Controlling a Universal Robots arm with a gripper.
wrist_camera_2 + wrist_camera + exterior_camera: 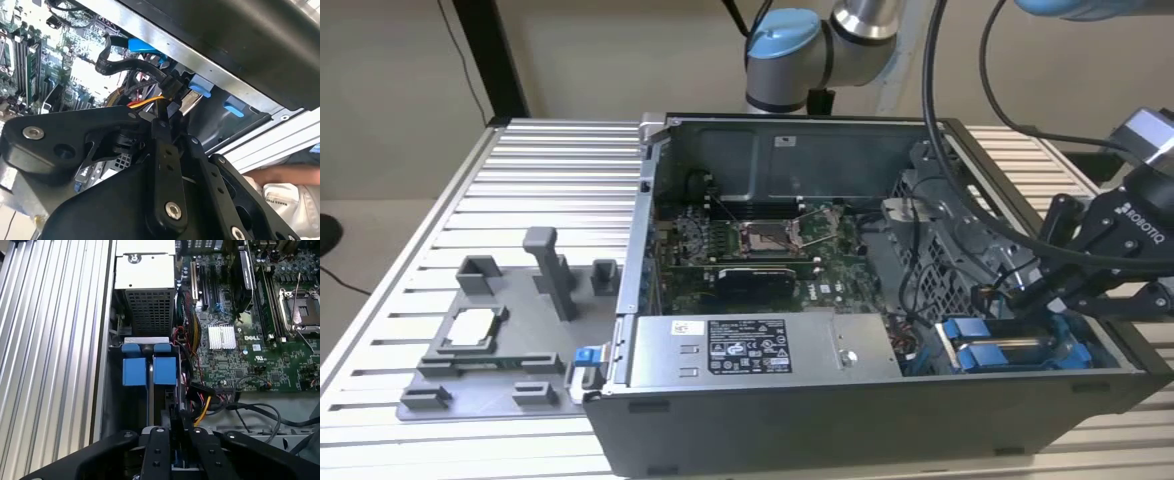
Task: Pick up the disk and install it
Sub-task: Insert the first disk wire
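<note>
Disk [149, 371] with glossy blue plastic tabs seated in metal bay; black claw [175, 440] above, grip state unclear.

Blue tabs, green board, grey metal

The carrier tabs [149, 371] are bright blue against the dark grey case [854, 420] — the motherboard [260, 360] green with a silver ribbed heatsink [221, 336]. The table [534, 180] is pale silver, ridged in stripes; the tool [172, 450] black — the power supply [761, 345] grey with a black label.
</note>
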